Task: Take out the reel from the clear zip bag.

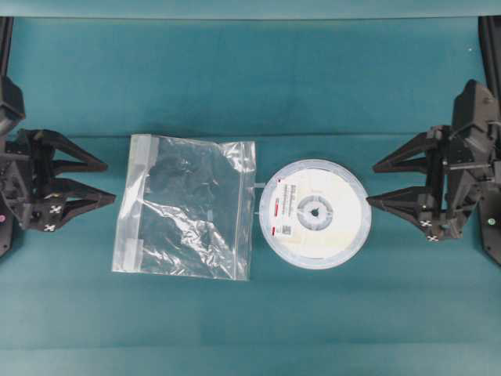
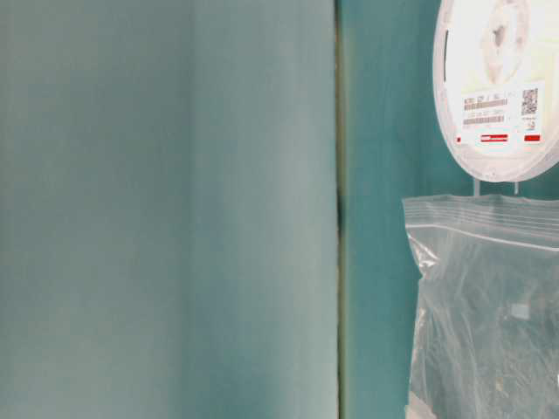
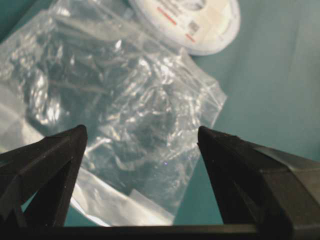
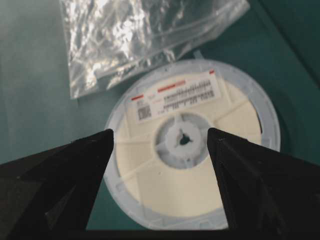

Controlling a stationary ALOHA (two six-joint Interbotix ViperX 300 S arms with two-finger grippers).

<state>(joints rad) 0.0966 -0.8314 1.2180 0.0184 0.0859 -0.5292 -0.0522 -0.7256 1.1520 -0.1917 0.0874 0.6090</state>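
White label code (image 4: 145, 111), blurred overhead, reads sharper from right wrist.

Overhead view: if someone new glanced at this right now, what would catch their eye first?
Probably the white reel, lying flat on the teal table right of centre, fully outside the bag. Next, the crinkled clear bag just to its left, looking empty. Then the two black grippers, left and right, at the side edges with fingers spread, holding nothing.
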